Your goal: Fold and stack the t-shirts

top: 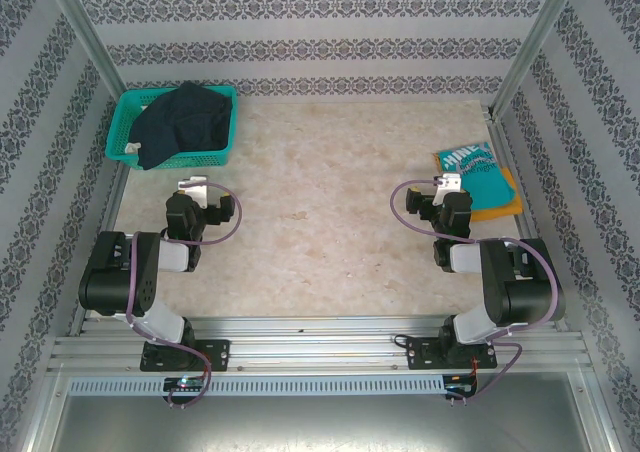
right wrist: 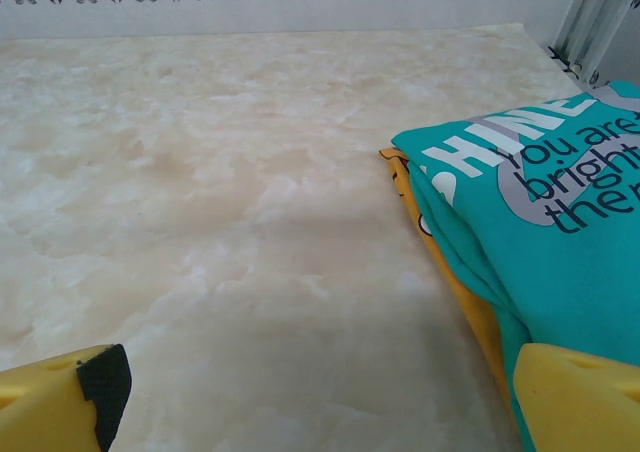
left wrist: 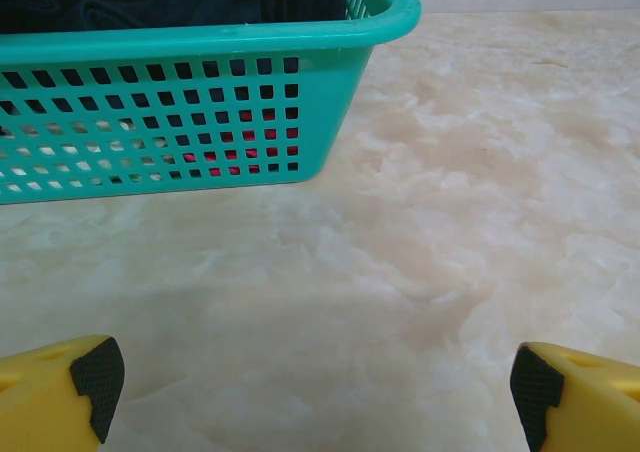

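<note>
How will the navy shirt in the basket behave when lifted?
Probably floppy: the navy shirt lies crumpled, spilling over the basket rim. Lifted at one point, it would likely hang and unfurl. It might drag the light-looking mesh basket along.

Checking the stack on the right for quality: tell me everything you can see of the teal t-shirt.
The teal t-shirt looks like soft knit cloth. It is folded flat, with white and dark lettering and a grey patch facing up. It lies on top of the folded orange t-shirt, whose edge peeks out along one side, at the right edge of the table. The open right gripper hovers at its near corner, not touching it.
</note>
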